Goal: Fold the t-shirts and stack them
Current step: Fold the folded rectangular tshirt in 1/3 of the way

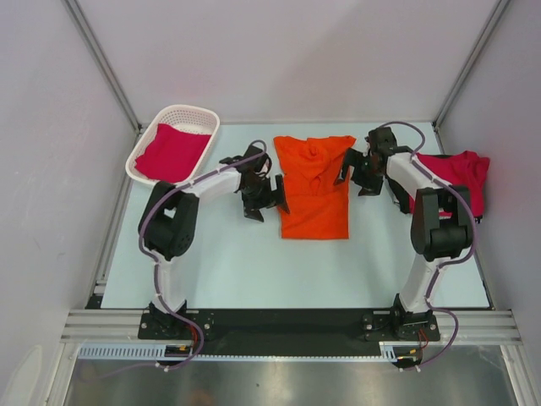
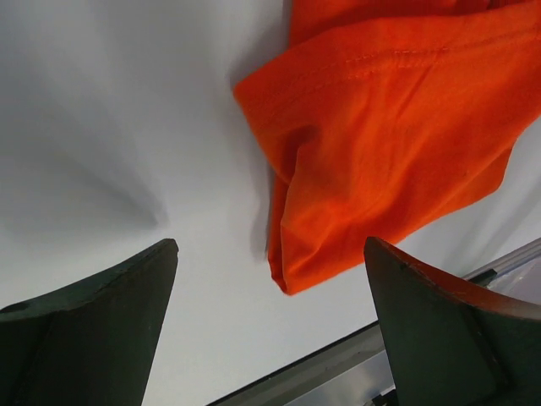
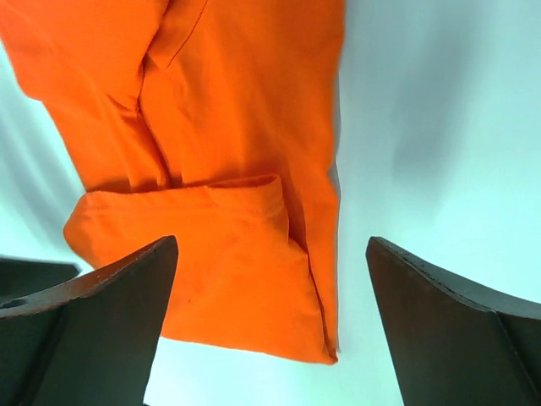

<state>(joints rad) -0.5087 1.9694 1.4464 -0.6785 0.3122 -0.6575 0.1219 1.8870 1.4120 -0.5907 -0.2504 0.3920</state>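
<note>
1. The orange t-shirt (image 1: 314, 188) lay on the table (image 1: 211, 262) between the left gripper (image 1: 266, 203) and the right gripper (image 1: 353, 178), both wide open and empty.
2. Its collar end seemed bunched, so the next fold could trap wrinkles or come out crooked.

I saw the left gripper (image 2: 270, 244) spread wide, the white table (image 2: 110, 110) beyond it. The orange t-shirt (image 2: 380, 144) lay rumpled ahead, stitched hem showing, one folded corner reaching between the jaws. A metal rail (image 2: 338, 359) crossed lower right.
</note>
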